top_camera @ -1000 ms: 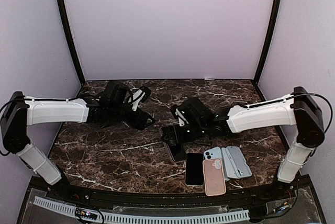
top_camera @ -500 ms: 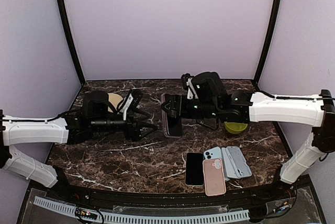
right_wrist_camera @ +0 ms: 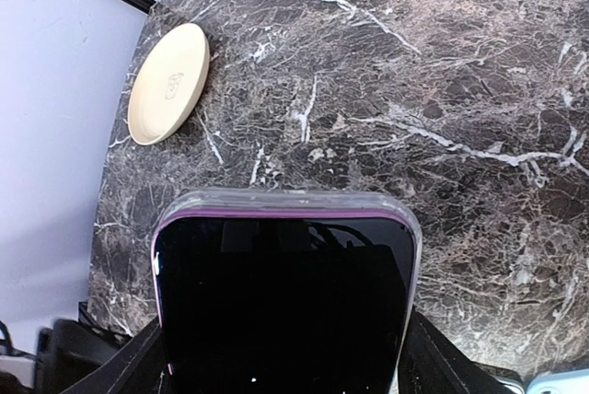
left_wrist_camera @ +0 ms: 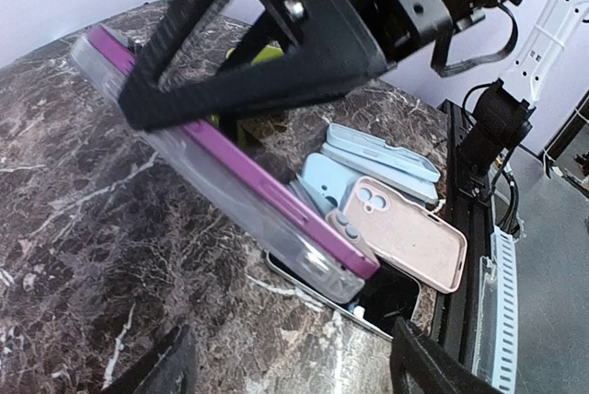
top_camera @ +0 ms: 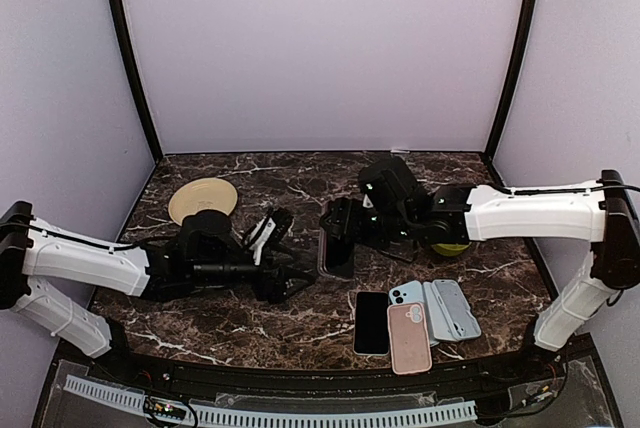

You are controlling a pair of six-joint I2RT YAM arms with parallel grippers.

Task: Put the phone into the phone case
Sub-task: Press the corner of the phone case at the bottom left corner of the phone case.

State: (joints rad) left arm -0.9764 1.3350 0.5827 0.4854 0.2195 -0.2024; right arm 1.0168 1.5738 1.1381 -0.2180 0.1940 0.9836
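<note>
Purple phone (right_wrist_camera: pixel 285 302) sits tilted in its clear case (left_wrist_camera: pixel 216 193), held aloft beyond the pink case (top_camera: pixel 409 338). My right gripper (top_camera: pixel 338 238) clamps it widthwise; left gripper (top_camera: pixel 288 263) gapes empty beside it. Seating step, I judge: next, press the corners home.

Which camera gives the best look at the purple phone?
Right wrist: the purple phone faces it screen-on, filling the lower frame. Left wrist shows it tilted, nearly edge-on; the top view shows it only small and distant.
</note>
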